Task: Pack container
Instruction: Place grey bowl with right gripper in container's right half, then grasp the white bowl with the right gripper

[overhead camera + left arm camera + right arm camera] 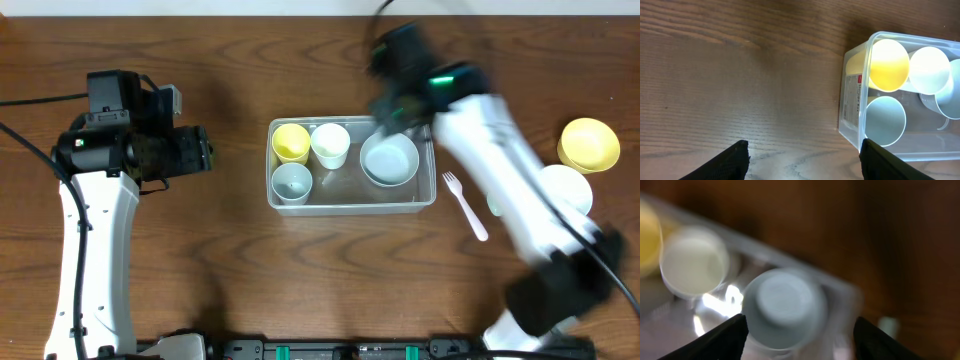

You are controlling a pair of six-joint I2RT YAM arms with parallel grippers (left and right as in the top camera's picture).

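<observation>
Right pincer (800,320) spread over tub (350,207) holding yellow cup (291,142), white cup (330,145), grey cup (292,182), pale bowl (390,158); left pincer (804,142) spread; fork (466,205), yellow bowl (589,143), white bowl (572,180) unpacked at 3 o'clock.

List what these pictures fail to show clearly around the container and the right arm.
- Right wrist view: motion blur; whether the right gripper touches the grey bowl cannot be told.
- Overhead: the right arm is smeared by blur, and it covers part of the white bowl and most of a pale object beside the fork.
- Left wrist view: the container runs off the right edge; its label is too small to read.
</observation>
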